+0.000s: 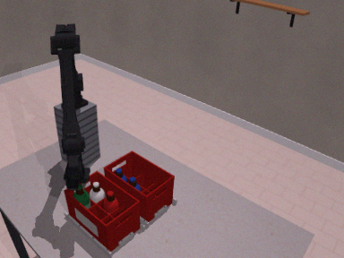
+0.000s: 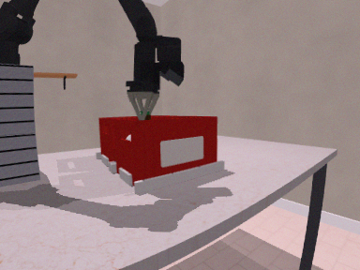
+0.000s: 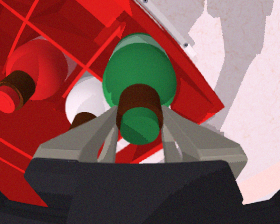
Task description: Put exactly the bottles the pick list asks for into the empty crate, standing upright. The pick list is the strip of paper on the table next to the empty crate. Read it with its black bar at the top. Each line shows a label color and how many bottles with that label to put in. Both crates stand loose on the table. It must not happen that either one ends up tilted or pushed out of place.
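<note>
Two red crates stand side by side on the table. The near crate [image 1: 105,215] holds a green bottle [image 1: 81,195], a white bottle [image 1: 97,193] and a red bottle [image 1: 110,202]. The far crate [image 1: 142,188] holds blue bottles [image 1: 127,180]. My gripper [image 3: 139,112] is shut on the green bottle's neck [image 3: 139,112] at the near crate's corner cell. In the wrist view the green bottle's body [image 3: 139,72] hangs partly above the crate rim, with the red bottle [image 3: 34,72] and the white bottle [image 3: 84,100] beside it. From the exterior view the fingers [image 2: 143,111] sit just over the crate's top edge. The pick list is not visible.
A grey slatted block [image 1: 78,132] stands under the arm's base. White strips [image 2: 178,175] lie along the foot of the crates. The table edge [image 2: 262,202] and its leg [image 2: 311,216] are at the right. A wooden shelf [image 1: 263,4] hangs on the far wall.
</note>
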`<state>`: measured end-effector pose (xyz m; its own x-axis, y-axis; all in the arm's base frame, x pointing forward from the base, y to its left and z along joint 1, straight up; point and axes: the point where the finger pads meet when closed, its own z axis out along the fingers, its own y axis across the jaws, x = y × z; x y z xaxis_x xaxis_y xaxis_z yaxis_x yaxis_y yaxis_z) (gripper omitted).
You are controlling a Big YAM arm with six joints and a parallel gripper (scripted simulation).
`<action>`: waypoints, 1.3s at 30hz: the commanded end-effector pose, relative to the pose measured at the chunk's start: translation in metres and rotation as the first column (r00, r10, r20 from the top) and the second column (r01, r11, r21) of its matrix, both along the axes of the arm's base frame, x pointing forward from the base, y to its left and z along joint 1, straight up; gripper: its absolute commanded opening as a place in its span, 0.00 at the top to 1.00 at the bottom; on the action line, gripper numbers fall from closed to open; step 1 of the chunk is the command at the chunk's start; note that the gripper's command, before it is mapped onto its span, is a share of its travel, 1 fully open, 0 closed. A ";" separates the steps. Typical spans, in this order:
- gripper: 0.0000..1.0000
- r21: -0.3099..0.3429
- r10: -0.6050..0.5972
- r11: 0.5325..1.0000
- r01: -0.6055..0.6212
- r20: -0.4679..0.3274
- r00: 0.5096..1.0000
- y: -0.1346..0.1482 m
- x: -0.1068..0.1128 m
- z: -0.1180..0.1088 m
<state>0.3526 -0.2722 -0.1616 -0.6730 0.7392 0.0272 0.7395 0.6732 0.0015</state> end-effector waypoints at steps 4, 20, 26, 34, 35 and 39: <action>1.00 -0.040 0.014 0.999 -0.012 0.048 0.999 -0.014 0.018 0.042; 1.00 -0.044 0.014 0.999 -0.012 0.052 0.999 -0.015 0.019 0.067; 1.00 -0.046 0.015 0.999 -0.012 0.054 0.998 -0.016 0.020 0.075; 1.00 -0.053 0.015 0.999 -0.012 0.064 0.998 -0.020 0.025 0.091; 1.00 -0.055 0.015 0.998 -0.011 0.065 0.998 -0.021 0.026 0.094; 1.00 -0.057 0.015 0.998 -0.011 0.068 0.998 -0.022 0.027 0.100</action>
<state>0.3537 -0.2730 -0.1021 -0.6729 0.7392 0.0272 0.7395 0.6732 0.0014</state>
